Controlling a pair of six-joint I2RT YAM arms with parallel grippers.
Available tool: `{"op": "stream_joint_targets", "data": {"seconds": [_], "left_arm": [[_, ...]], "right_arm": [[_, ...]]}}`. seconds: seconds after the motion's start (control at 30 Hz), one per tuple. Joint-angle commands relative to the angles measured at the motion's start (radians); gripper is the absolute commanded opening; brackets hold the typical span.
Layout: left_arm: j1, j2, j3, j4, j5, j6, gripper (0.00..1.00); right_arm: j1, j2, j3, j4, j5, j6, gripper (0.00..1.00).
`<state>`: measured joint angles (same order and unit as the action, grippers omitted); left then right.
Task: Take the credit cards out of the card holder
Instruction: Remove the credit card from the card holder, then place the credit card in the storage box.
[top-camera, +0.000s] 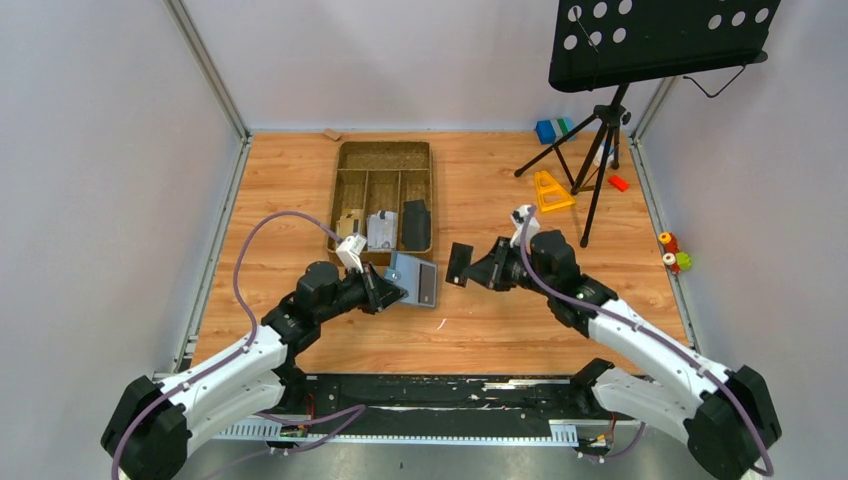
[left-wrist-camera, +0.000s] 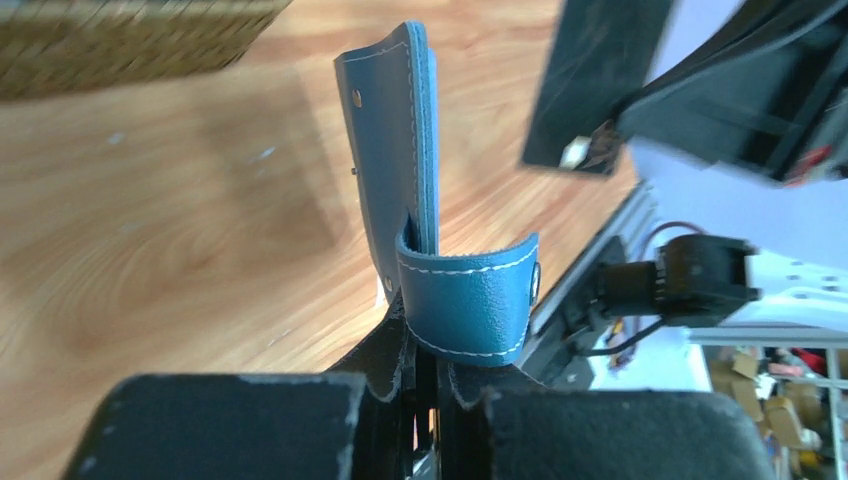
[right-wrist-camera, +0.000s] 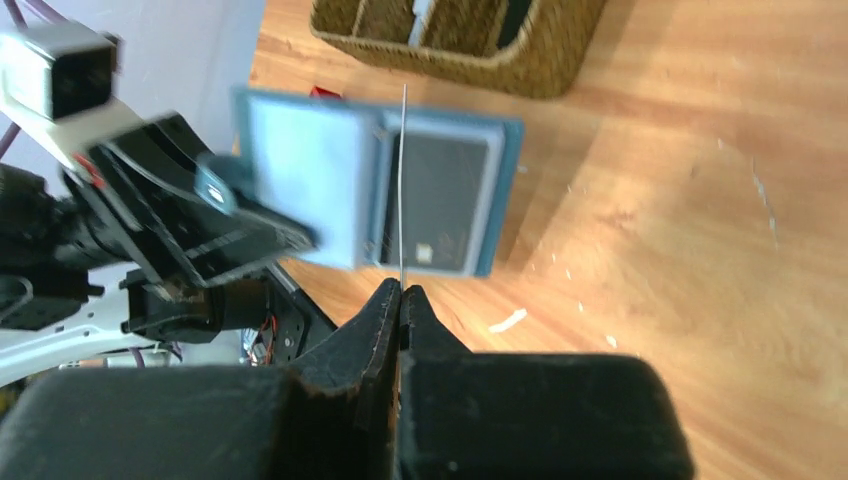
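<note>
Bright, even light from above. The overhead view is sharp, with soft shadows on the wooden surface (top-camera: 290, 190). Both wrist views are soft; in the left one the basket (left-wrist-camera: 120, 40) at 11 o'clock is out of focus.

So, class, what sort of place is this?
Probably a robotics lab cell: a left arm and right arm bolted at the edge of a wooden table, plain grey walls with metal rails, a black tripod stand behind.
</note>
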<state>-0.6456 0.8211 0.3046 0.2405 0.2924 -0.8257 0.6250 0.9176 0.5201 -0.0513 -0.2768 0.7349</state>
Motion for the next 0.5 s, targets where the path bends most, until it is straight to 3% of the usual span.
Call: {"op": "stream_joint_targets", "data": {"seconds": [0.0, 0.2, 0.47], "left_arm": [[0.002, -0.026, 0.026, -0.221, -0.077, 0.083, 0.00], [0.002, -0.083, 0.050, -0.437, -0.189, 0.126, 0.00], [0.003, -0.074, 0.035, -0.415, -0.176, 0.184, 0.00]], "right_arm": [[-0.004, 0.167, 0.201, -0.018, -0.001, -0.118, 0.00], [-0.004, 0.467, 0.504, -0.126, -0.042, -0.178, 0.00], [-0.003, 0.777, 0.806, -0.196, -0.008, -0.234, 0.00]]}}
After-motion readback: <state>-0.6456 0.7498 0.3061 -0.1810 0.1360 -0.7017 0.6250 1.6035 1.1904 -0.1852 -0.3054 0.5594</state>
